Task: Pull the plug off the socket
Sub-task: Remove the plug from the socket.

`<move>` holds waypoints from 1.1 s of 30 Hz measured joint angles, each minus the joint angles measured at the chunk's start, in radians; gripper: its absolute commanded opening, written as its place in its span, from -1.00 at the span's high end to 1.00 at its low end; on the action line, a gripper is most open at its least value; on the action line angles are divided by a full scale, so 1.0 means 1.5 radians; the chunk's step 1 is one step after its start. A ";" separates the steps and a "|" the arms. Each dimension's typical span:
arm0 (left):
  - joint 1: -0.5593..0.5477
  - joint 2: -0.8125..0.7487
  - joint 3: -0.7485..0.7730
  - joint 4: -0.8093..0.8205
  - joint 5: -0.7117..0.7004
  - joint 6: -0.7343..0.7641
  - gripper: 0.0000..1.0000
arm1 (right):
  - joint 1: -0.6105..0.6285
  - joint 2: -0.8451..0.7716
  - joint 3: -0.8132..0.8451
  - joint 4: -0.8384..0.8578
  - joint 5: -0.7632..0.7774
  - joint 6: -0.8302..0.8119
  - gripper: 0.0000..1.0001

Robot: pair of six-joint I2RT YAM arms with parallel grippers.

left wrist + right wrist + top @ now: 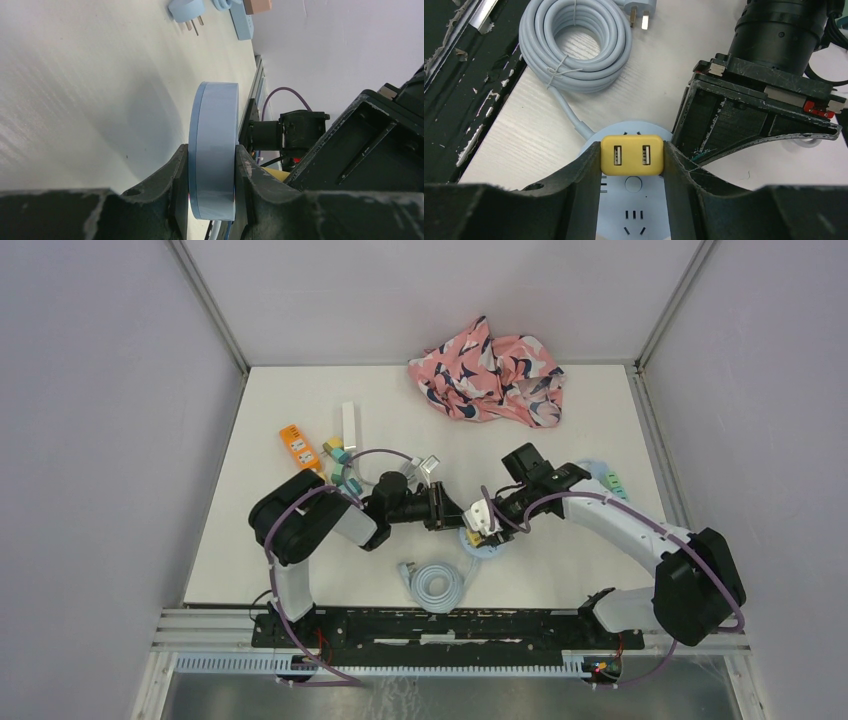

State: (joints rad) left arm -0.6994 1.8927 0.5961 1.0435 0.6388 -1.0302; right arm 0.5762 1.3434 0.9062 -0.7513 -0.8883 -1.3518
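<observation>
White table top (pixel 570 565) holds a coiled pale grey cable (pixel 436 583) nearest. Past it the left gripper (pixel 212 165) squeezes the round pale blue socket (pixel 215 115); the right gripper (pixel 632 165) pinches the yellow plug (pixel 632 152) stuck in it. Farthest lies a pink patterned cloth (pixel 490 370).

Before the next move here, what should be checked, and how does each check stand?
1. Right gripper shut on the yellow two-port plug: ok.
2. Left gripper shut on the round pale-blue socket at its edge: ok.
3. Plug seated on socket, not yet pulled: ok.
4. Coiled pale-blue cable lies clear of both grippers: ok.
5. Grip firm enough to hold against the pull: cannot tell.
</observation>
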 measured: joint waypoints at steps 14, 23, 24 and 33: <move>0.009 -0.004 -0.001 -0.009 -0.002 0.000 0.94 | -0.023 0.000 0.000 -0.011 0.009 -0.041 1.00; 0.011 -0.005 -0.003 -0.004 -0.002 0.000 0.94 | -0.022 0.000 0.000 -0.008 0.005 -0.041 1.00; 0.011 -0.005 -0.003 -0.003 -0.002 0.000 0.94 | -0.017 -0.001 0.000 -0.003 0.008 -0.033 1.00; 0.014 0.008 -0.009 -0.002 0.003 0.000 0.94 | 0.061 -0.001 0.000 0.035 0.101 0.043 1.00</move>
State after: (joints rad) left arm -0.6785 1.9049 0.5831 1.0412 0.6426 -1.0298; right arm 0.6674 1.3415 0.9066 -0.6987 -0.7364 -1.2869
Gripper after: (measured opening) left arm 0.374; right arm 0.487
